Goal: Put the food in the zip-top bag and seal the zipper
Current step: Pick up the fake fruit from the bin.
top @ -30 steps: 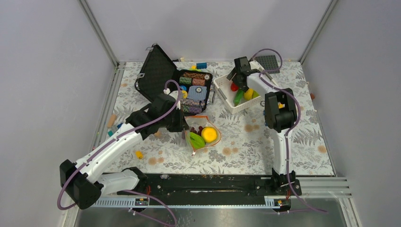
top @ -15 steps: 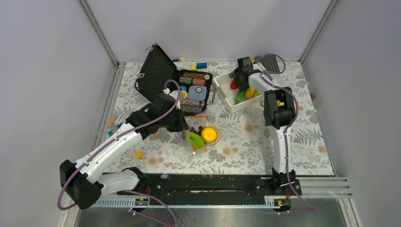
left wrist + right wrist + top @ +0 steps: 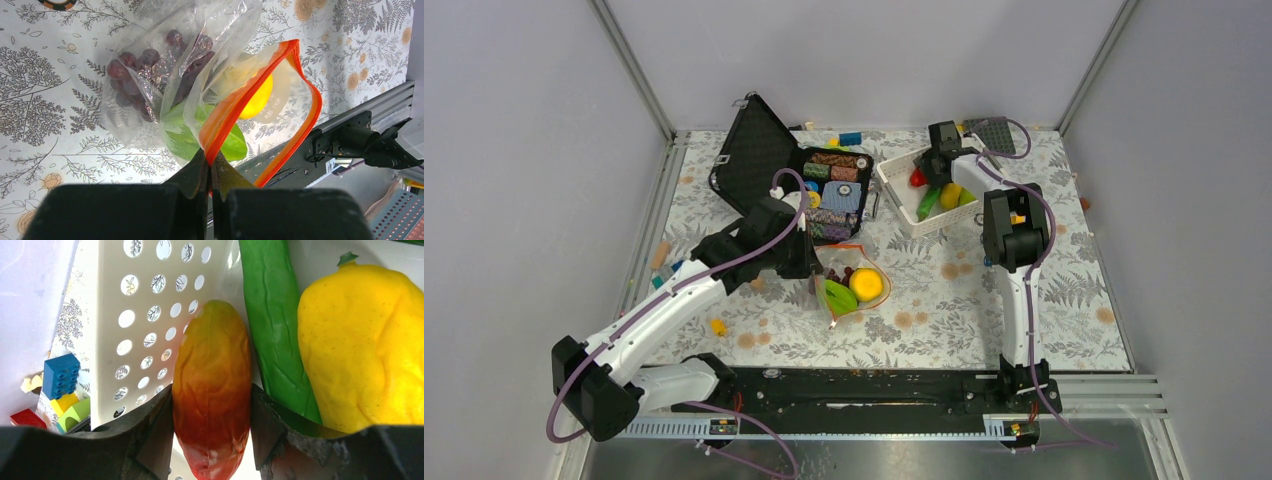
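Observation:
The clear zip-top bag [image 3: 849, 285] lies mid-table, mouth gaping. Inside are dark grapes [image 3: 135, 75], a green piece [image 3: 185, 135] and a yellow ball [image 3: 255, 97]. My left gripper [image 3: 210, 162] is shut on the red-orange zipper [image 3: 235, 115], holding one lip of the mouth up. In the white lattice basket [image 3: 894, 195] at the back, my right gripper [image 3: 212, 410] has both fingers pressed against the sides of the red-orange mango [image 3: 212, 390]. A green cucumber [image 3: 277, 330] and a yellow piece [image 3: 360, 345] lie just right of the mango.
An open black case [image 3: 754, 150] with chip stacks [image 3: 834, 190] stands left of the basket, just behind the bag. Toy bricks [image 3: 60, 375] lie outside the basket wall. A grey studded plate [image 3: 989, 130] sits at the back right. A small yellow piece [image 3: 717, 326] lies near the left arm.
My right gripper has shifted right and back over the basket and closed from wide open onto the mango. The left gripper and the bag have not moved.

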Robot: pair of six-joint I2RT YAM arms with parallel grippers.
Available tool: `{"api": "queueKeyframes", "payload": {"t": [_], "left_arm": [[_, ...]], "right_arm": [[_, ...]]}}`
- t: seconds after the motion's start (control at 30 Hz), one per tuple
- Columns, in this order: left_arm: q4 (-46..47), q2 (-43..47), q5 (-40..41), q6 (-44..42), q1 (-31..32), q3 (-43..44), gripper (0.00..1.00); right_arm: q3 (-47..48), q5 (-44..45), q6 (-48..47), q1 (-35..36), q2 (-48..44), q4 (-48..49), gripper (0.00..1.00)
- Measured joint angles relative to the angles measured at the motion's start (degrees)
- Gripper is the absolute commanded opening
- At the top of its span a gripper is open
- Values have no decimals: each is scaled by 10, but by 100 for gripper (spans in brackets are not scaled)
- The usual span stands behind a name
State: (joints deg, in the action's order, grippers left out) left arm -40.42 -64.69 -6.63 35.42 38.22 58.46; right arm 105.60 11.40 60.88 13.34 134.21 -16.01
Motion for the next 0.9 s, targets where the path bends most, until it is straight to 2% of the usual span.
{"api": "queueKeyframes", "payload": {"t": [0.2,0.4,0.67,0.9], "left_arm": [[0,0,0,0,0,0,0],[1,0,0,2,0,0,0],[13,0,-1,6,0,-10,0],[16,0,-3,6,0,-10,0]], "right_arm": [[-10,-2,-12,0,-2,17,26],[-88,-14,-62,0,-58,62,25],[-243,-37,-137,0,-248,134,25],[-377,-145,-216,3,-435,219,24]]}}
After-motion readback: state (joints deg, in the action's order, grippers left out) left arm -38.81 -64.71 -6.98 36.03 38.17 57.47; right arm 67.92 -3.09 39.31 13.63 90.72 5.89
